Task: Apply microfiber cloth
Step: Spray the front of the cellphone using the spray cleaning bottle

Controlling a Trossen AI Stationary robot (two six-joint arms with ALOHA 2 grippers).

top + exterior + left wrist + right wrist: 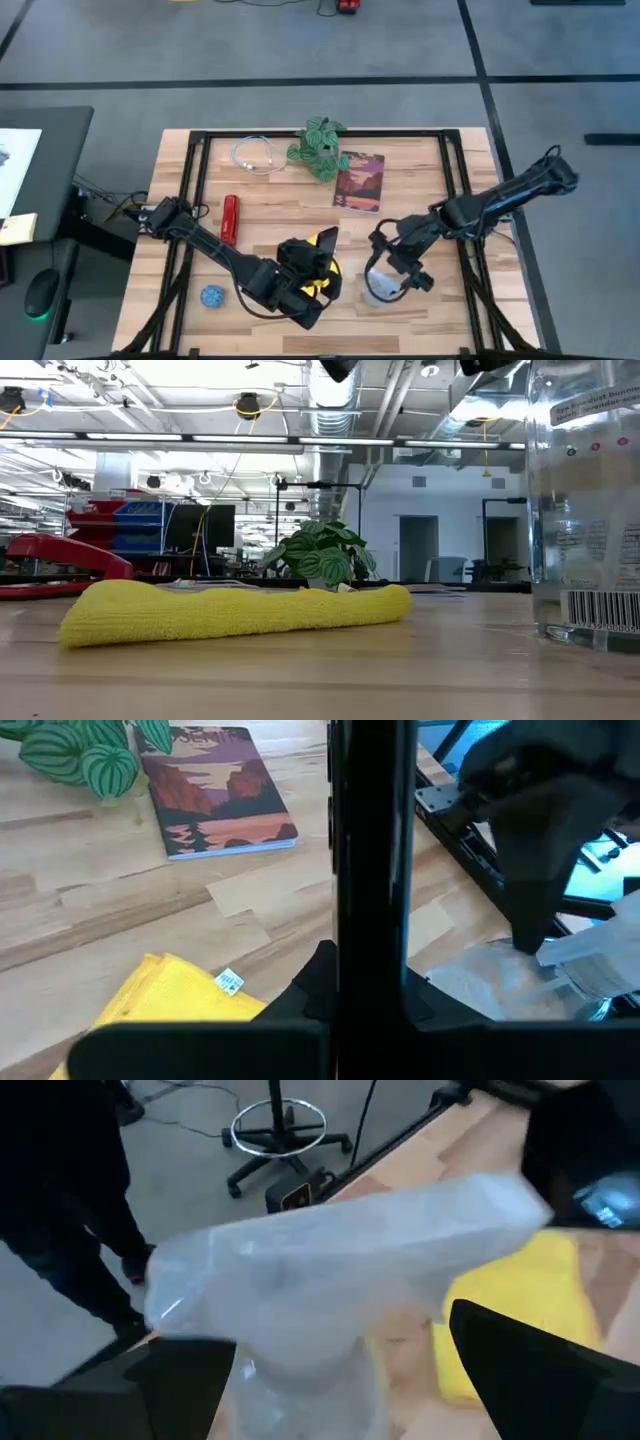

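2 arms in: I see left gripper (pixel 305 285) over the bright yellow soft microfiber cloth (pixel 322 270), finger gap unreadable. Right gripper (pixel 392 280) beside cloth, open around clear plastic spray bottle (pixel 380 290), probably for wetting.

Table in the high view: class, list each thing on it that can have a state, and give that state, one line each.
microfiber cloth: lying bunched flat on the table, under the left gripper.
spray bottle: upright, right gripper at its head.
book: closed, cover up.
red stapler: closed, lying flat.
white cable: coiled.
potted plant: upright.
left gripper: above the cloth.
right gripper: over the bottle.
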